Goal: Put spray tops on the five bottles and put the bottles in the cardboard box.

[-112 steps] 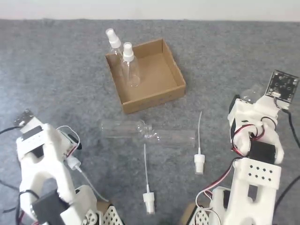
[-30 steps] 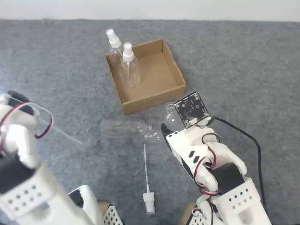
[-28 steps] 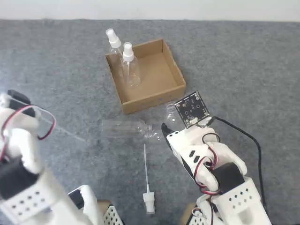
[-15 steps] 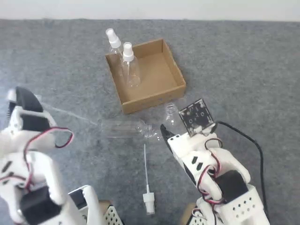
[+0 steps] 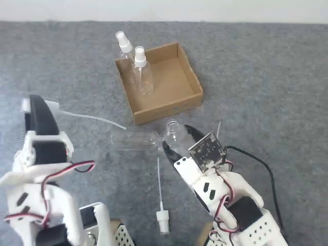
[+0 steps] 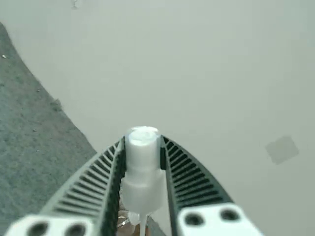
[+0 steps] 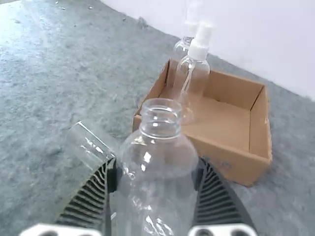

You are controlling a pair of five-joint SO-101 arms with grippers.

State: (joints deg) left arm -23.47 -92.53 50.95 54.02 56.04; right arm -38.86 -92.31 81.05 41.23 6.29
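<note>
The right hand (image 5: 178,138) holds an open bottle (image 7: 156,162) near the middle of the counter (image 5: 266,77), its neck pointing toward the cardboard box (image 5: 169,106) just beside it, while the left hand (image 6: 142,157) pinches a spray top (image 6: 142,174) whose long thin tube points sideways at that bottle.

Your right arm swings in from the right edge of the high view to lower centre. Its gripper (image 5: 179,139) now clasps the bottle (image 5: 172,130) it brought from the right, mouth raised near the cardboard box (image 5: 169,110). Your left gripper (image 6: 141,141) rises along the left edge. Its spray top (image 6: 142,179) now aims its tube rightward at frame centre.
</note>
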